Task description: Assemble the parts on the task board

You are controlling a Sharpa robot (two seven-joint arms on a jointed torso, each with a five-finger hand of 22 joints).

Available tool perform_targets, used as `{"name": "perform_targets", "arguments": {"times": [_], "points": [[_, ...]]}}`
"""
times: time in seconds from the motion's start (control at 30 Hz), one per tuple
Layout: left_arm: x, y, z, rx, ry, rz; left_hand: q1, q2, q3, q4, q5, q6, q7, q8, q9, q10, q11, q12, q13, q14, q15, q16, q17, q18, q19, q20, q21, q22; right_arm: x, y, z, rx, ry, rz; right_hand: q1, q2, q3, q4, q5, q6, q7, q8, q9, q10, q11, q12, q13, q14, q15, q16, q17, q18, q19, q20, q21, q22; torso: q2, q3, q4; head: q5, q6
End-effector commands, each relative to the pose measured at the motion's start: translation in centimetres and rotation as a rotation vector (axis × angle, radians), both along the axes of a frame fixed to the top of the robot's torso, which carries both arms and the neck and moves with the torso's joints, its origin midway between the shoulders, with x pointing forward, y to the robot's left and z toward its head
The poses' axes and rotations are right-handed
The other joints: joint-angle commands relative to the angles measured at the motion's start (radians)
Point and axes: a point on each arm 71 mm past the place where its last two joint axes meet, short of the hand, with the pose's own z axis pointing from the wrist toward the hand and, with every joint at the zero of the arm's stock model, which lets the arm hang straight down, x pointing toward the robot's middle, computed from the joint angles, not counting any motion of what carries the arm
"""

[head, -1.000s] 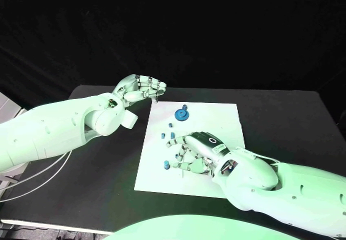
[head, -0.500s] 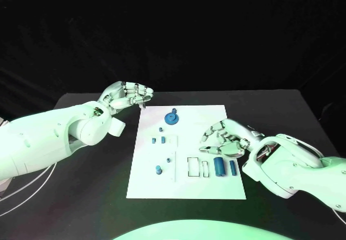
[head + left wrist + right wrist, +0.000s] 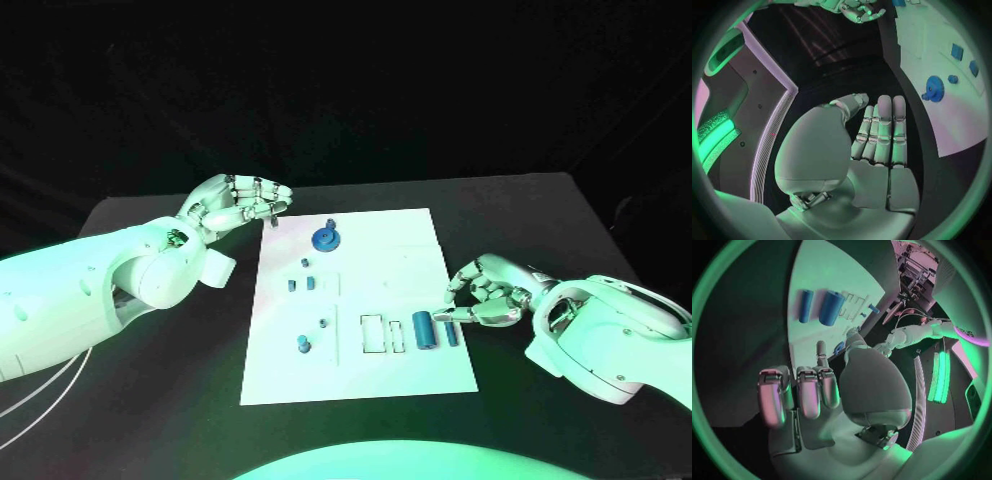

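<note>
Silver fingers of the right hand curl in, holding nothing, just beside the blue parts on the white task board, likely ready to pick one. The left hand waits empty, fingers folded, by the board's far corner.

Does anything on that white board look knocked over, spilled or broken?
Nothing stands out. The task board lies flat, the blue gear and small blue parts look tidy, and both hands, left hand and right hand, are off it.
</note>
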Motion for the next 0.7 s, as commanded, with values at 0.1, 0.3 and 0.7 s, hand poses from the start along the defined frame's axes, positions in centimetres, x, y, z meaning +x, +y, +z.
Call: {"name": "perform_targets", "arguments": {"times": [0.1, 0.3, 0.7], "points": [[-0.2, -0.2, 0.1, -0.020, 0.002, -0.014, -0.010, 0.001, -0.007, 0.002, 0.003, -0.006, 0.003, 0.005, -0.001, -0.004, 0.001, 0.005, -0.001, -0.007, 0.002, -0.002, -0.001, 0.014, -0.004, 0.002, -0.005, -0.001, -0.5, 0.4, -1.0, -0.085, 0.038, 0.008, -0.029, -0.005, -0.020, 0.001, -0.004, 0.002, -0.005, 0.009, 0.004, 0.107, -0.001, 0.004, 0.262, 0.106, 0.002, 0.007, 0.263, -0.014, 0.105, 0.003, 0.003, 0.263, 0.002, 0.0003, 0.0031, -0.004, -0.003], [-0.2, -0.1, 0.0, -0.020, 0.004, -0.012, -0.012, 0.002, -0.007, 0.003, 0.003, -0.006, 0.003, 0.006, -0.001, -0.005, 0.001, 0.006, -0.001, -0.007, 0.002, -0.002, -0.001, 0.014, -0.005, 0.002, -0.006, -0.002, -0.9, 1.2, -2.3, -0.108, 0.065, 0.015, -0.059, -0.011, -0.038, 0.002, -0.006, 0.005, -0.006, 0.013, 0.008, 0.107, -0.002, 0.004, 0.262, 0.106, 0.002, 0.007, 0.263, -0.014, 0.105, 0.002, 0.003, 0.263, 0.002, -0.0006, 0.0025, -0.002, -0.006], [-0.2, -0.1, 0.0, -0.020, 0.009, -0.013, -0.012, 0.002, -0.007, 0.003, 0.003, -0.006, 0.003, 0.006, -0.001, -0.005, 0.001, 0.006, -0.001, -0.007, 0.002, -0.002, -0.001, 0.014, -0.005, 0.002, -0.006, -0.002, -0.8, 2.8, -3.8, -0.124, 0.076, 0.028, -0.068, -0.009, -0.042, 0.002, -0.007, 0.011, -0.008, 0.017, 0.012, 0.107, -0.003, 0.004, 0.262, 0.106, 0.001, 0.007, 0.263, -0.014, 0.105, 0.002, 0.003, 0.263, 0.001, 0.0001, 0.0016, 0.004, -0.011]]}}
